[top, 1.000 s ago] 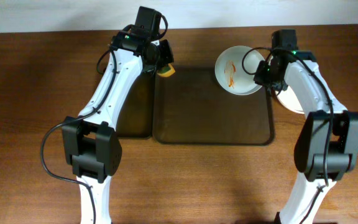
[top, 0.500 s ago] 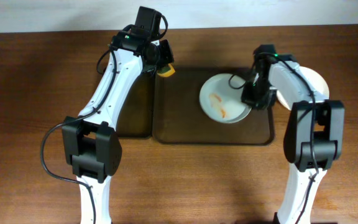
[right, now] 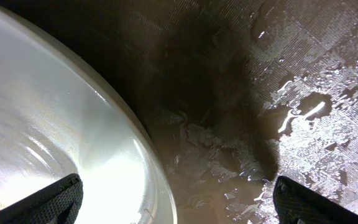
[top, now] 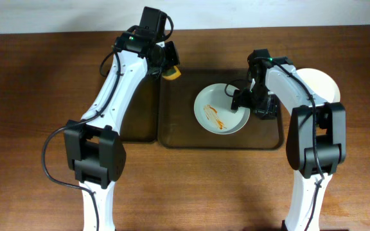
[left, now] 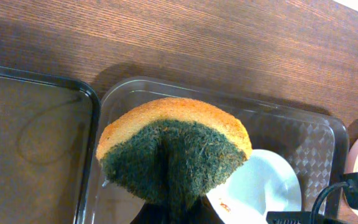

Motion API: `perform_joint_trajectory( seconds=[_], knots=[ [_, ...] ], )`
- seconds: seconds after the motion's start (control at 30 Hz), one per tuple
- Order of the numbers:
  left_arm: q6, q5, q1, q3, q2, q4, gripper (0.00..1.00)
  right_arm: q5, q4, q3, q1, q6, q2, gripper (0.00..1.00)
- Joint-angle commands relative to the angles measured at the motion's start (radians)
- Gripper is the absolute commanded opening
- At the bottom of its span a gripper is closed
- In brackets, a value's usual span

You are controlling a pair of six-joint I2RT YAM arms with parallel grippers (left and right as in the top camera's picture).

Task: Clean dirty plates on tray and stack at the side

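A white dirty plate (top: 221, 109) with orange-red smears lies flat on the dark tray (top: 185, 125), at its middle. My right gripper (top: 246, 102) is open, and the plate's right rim (right: 157, 180) sits between its two spread fingertips (right: 48, 202) with neither pressing on it. My left gripper (top: 169, 67) hovers at the tray's back left corner, shut on a sponge (left: 176, 146) with an orange back and a green scouring face. In the left wrist view the plate (left: 260, 186) shows below the sponge.
Another white plate (top: 320, 83) sits on the table right of the tray, partly behind my right arm. A second dark tray (top: 140, 115) adjoins the first on its left. Water drops wet the tray floor (right: 303, 112).
My right gripper carried the dirty plate from the tray's back right corner toward its middle, set it down and opened. The left arm with the sponge stayed still.
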Motion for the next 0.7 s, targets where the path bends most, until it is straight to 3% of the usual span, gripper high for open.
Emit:
perform_joint_trajectory(
  seconds=[0.0,0.67],
  knots=[
    [0.016,-0.019,0.005,0.006,-0.017,-0.006,0.0,0.009,0.0,-0.008,-0.001,0.005,0.004,0.98],
    [0.016,-0.019,0.005,0.006,-0.017,-0.007,0.0,0.009,0.0,-0.008,-0.001,0.005,0.004,0.98]
  ],
)
